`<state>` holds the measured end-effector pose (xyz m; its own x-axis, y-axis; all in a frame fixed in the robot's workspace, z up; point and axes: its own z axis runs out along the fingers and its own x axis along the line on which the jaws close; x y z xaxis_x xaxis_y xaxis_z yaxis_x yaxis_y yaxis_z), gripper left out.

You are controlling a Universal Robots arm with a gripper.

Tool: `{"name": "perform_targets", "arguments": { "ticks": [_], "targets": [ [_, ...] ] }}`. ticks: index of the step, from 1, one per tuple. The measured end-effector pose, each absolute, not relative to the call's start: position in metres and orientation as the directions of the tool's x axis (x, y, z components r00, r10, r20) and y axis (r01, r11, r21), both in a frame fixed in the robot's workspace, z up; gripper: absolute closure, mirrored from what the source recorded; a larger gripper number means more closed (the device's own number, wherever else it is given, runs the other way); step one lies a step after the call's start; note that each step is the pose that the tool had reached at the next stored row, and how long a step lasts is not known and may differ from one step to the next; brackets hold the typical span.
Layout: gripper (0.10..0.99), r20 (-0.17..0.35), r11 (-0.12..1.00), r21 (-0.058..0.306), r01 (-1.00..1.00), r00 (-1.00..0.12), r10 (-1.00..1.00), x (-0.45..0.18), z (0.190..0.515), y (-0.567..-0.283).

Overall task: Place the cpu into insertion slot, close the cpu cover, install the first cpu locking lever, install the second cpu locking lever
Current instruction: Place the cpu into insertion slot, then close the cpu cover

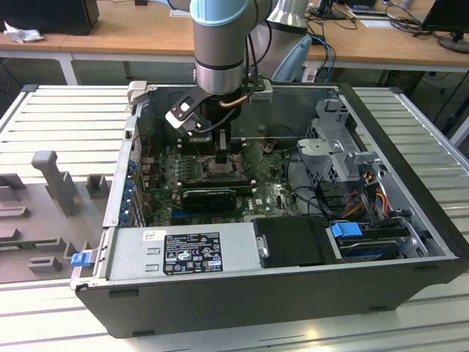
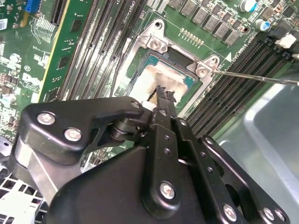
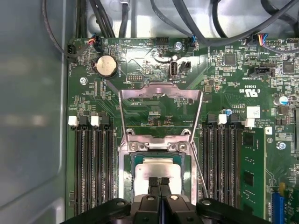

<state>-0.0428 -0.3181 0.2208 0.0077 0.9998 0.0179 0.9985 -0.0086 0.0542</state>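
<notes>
Hovering over one cpu point(image 3: 161, 169) in the insertion slot point(image 3: 123, 172), my gripper point(image 3: 159, 179) was pinched together, empty; two memory slot banks point(image 3: 93, 163) hemmed its sides, one cpu cover point(image 3: 161, 88) stood raised

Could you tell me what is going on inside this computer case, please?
The robot arm's shut gripper hangs tip-down over the cpu, which lies in the insertion slot on the green motherboard. The cpu cover seems to stand open beyond it, and a thin lever looks unlatched.

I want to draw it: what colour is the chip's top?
Pale silvery-tan cpu, clearest in the first wrist view.
</notes>
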Motion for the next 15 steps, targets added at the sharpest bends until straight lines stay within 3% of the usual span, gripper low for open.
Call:
{"name": "perform_targets", "arguments": {
  "ticks": [15],
  "targets": [
    [0.980,0.019,-0.009,0.045,0.999,0.008,1.000,-0.033,0.239,-0.318]
  ]
}}
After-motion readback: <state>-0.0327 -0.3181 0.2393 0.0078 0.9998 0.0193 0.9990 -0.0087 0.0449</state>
